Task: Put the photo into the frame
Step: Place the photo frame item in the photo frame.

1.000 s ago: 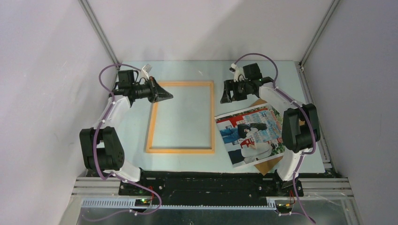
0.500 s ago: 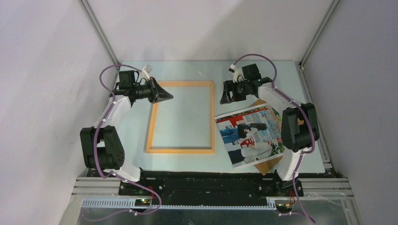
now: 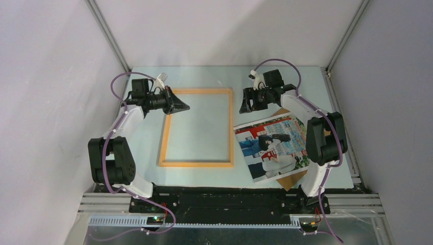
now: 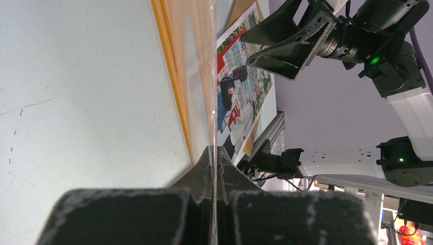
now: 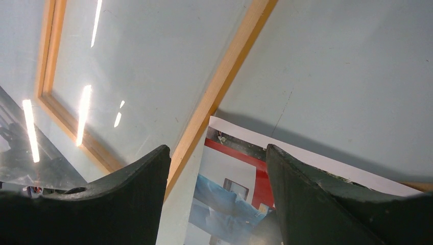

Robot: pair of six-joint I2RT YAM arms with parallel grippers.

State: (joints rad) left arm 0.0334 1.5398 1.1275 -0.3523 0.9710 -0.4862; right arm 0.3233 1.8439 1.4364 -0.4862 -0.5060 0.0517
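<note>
Left gripper [image 3: 186,107]: jaws together, pinching edge of thin clear sheet [image 4: 207,92], I judge; tip over far-left corner of thin light-orange wooden frame [image 3: 196,164]. Right gripper [image 3: 244,105]: jaws apart, empty, hovering, far-right frame corner just left of fingers. Glossy white-bordered colour photo [image 3: 270,148] lies below and nearward of right fingers, on brown backing board [image 3: 291,179]. My step: descend on closest photo corner, nip border only, slide flat toward frame; avoid creasing.

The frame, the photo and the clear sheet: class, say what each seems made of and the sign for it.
The frame: probably wood, matt light orange. The photo: likely glossy printed paper, white border. The clear sheet: glass or acrylic, transparent, mirroring lights.
</note>
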